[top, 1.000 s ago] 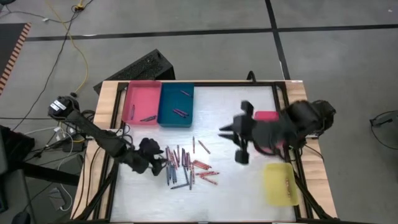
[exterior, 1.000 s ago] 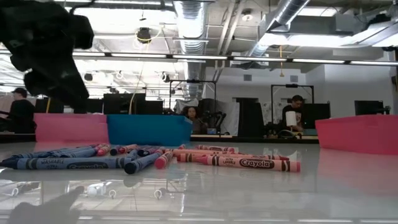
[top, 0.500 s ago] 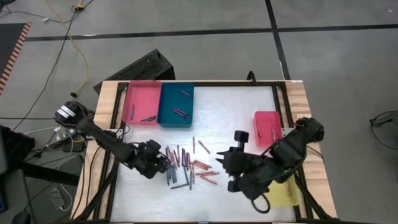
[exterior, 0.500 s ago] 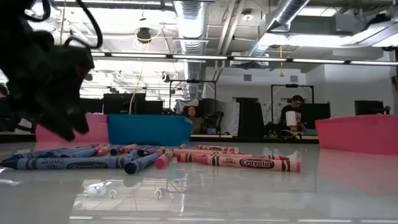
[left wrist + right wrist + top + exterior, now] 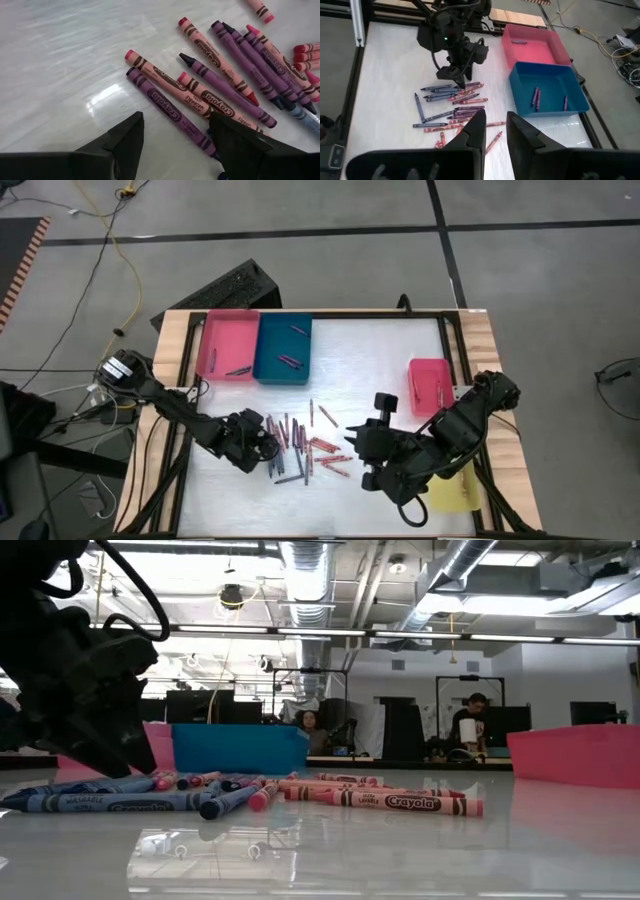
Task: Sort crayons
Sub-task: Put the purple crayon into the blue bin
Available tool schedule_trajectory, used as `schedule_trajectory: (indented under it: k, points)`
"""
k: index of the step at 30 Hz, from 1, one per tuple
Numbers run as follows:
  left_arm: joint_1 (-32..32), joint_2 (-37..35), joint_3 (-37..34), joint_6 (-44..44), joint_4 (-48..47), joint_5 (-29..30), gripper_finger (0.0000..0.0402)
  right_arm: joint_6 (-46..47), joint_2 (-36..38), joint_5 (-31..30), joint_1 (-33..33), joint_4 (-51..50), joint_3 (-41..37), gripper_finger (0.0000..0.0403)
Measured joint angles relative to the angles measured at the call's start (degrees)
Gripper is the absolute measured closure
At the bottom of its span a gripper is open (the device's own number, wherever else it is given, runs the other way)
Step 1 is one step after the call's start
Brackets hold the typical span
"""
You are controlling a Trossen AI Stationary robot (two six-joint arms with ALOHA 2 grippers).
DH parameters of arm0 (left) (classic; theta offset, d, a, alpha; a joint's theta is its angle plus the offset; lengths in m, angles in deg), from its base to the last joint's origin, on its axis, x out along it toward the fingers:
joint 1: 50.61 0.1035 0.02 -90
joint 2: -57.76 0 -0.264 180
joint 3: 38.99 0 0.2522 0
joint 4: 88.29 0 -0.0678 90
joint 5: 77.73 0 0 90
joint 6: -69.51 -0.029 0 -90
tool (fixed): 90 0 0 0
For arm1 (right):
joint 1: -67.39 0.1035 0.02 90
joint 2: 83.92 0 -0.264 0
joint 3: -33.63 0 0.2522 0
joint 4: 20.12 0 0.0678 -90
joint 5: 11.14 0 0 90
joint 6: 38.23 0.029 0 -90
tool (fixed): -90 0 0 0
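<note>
Lowered the left claw (image 5: 262, 448) over the last second from well above the table (image 5: 380, 360) to just over the left edge of the loose crayons (image 5: 300, 448), as seen in the low view, where the claw (image 5: 95, 745) now hangs close to the nearest blue sticks. Spread wide, gripping nothing; in its own wrist view, straddling a purple crayon (image 5: 170, 112) at the edge of the pile, fingertips not yet down on it. Swung the right claw (image 5: 352, 442) meanwhile from over the red tray (image 5: 430, 385) side of the table forward and a little down, still high above the table to the right of the same pile, covering most of the yellow tray (image 5: 455, 492) with the arm. Parted only narrowly there, with nothing between the fingers (image 5: 480, 117). Left most of the crayons lying in one scatter at the middle front of the table, with only a few already in the pink tray (image 5: 227, 345), the blue tray (image 5: 283, 348) and the red one. Judging by this: sorting barely begun, and a pick of the purple crayon by the left claw likely the step in hand, calling for a short drop and a squeeze. Worth watching for crowding if both claws come to one small pile.
</note>
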Motion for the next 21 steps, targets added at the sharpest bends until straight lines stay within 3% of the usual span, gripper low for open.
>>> schedule_trajectory:
  k: [21]
  points:
    - [-0.01, 0.04, -0.09, -3.57, -1.38, -2.11, 0.0373, 1.44, -0.01, 0.06, -0.01, 0.55, 0.00, 0.0331]
